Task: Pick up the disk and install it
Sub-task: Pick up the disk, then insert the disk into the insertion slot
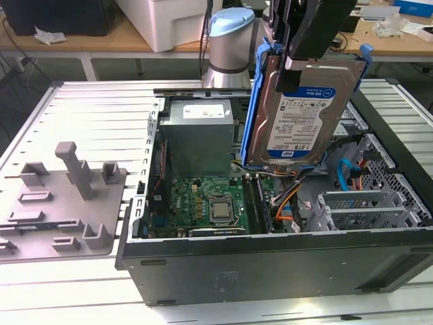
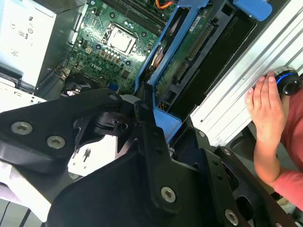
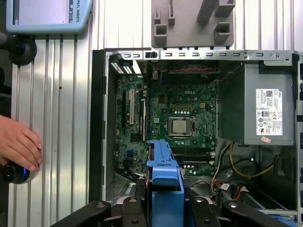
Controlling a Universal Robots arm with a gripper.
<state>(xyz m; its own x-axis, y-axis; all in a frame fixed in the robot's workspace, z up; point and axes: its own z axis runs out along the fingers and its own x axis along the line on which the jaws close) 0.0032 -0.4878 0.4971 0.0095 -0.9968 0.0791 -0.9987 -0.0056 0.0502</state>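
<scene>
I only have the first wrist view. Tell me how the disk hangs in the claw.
Observer: In the exterior view the disk hangs on edge, slightly tilted, label face to that camera; the claw is shut on its upper edge.
Operator: Describe its other face.
Observer: The second wrist view shows a green circuit board framed by the blue carrier.
Operator: Report what lies beneath it.
Observer: In the exterior view, orange cables inside the open case show below its lower edge.
</scene>
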